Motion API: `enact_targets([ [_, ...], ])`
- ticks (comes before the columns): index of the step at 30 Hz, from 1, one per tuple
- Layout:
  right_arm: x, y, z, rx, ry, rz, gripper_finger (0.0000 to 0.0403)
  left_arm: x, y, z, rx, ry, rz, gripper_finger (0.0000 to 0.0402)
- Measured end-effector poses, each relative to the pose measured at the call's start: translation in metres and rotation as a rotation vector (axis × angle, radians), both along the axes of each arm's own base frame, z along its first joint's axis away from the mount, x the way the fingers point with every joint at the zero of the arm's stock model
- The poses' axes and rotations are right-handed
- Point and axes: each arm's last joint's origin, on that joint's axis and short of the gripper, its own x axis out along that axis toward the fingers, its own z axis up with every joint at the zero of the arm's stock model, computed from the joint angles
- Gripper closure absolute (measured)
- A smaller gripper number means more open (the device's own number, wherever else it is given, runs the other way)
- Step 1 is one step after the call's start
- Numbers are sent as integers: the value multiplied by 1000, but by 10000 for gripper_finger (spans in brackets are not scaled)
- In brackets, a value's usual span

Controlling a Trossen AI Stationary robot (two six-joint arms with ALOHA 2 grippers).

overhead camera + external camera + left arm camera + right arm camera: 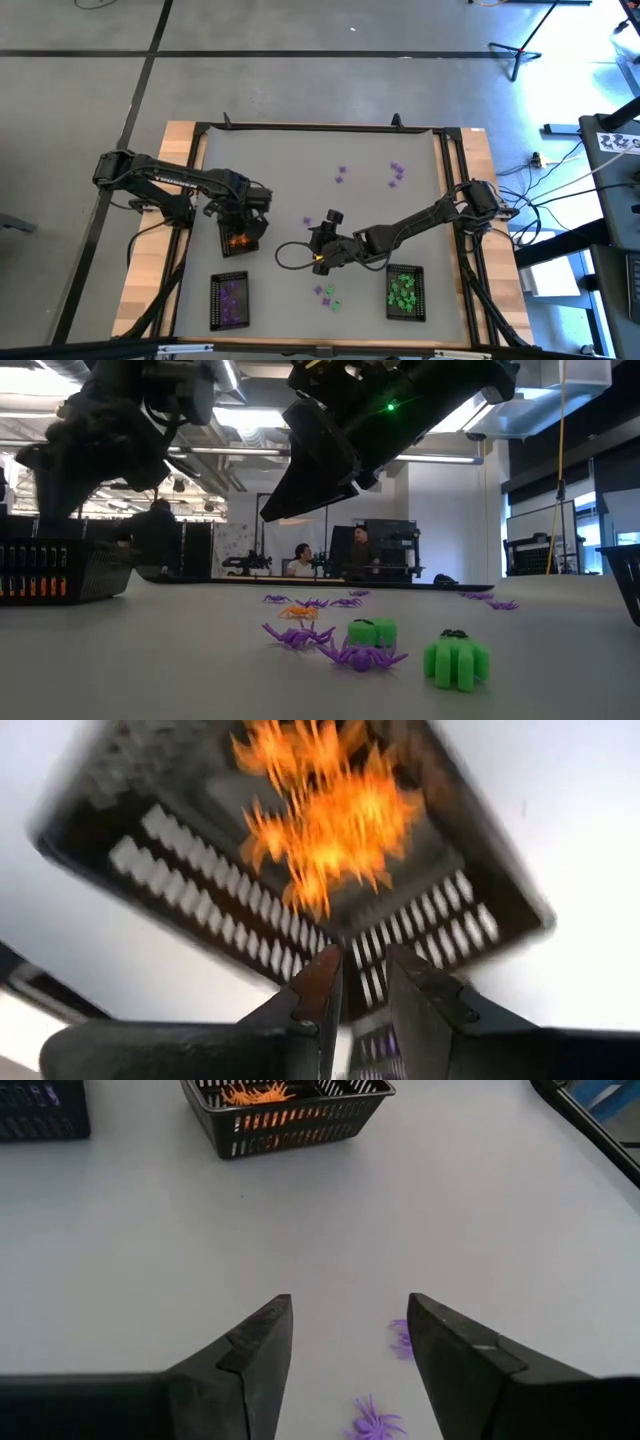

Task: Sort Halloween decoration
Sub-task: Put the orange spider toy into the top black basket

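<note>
The Halloween decoration is tiny plastic trinkets. Orange ones (325, 810) lie in a black mesh tray (241, 237) at the left. Purple ones (397, 172) are scattered across the far part of the table. Purple (360, 653) and green (456, 660) ones lie near the front, with an orange one (298, 612) behind them. My left gripper (362, 965) hangs over the orange tray, pointing down, its fingers a narrow gap apart with nothing between them. My right gripper (350, 1315) stands open above the table's middle (321, 256). Two purple spiders (400, 1338) lie below it.
A tray with purple trinkets (230, 300) stands at the near left and one with green trinkets (405, 292) at the near right. A black cable loop (288, 256) lies beside my right gripper. People sit at desks (300, 563) beyond the table.
</note>
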Motion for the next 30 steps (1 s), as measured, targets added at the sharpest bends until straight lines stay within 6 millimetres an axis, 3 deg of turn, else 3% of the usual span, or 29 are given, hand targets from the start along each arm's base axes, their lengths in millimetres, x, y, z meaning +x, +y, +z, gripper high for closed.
enact_targets([
  [10, -3, -1, -3, -14, 43, 0, 204, 1, 14, 0, 554, -7, -150, 327],
  [16, -5, -1, -6, -10, 83, 18, 204, 1, 12, 0, 597, -8, -286, 327],
  [19, -5, -1, -6, -9, 82, 17, 204, 3, 12, 0, 601, -28, -257, 327],
  [24, -6, -2, -7, 1, 89, 7, 204, 19, 11, 1, 637, -196, -303, 327],
  [30, -8, -2, -9, 10, 123, -12, 204, 41, -23, 9, 753, -467, -591, 327],
])
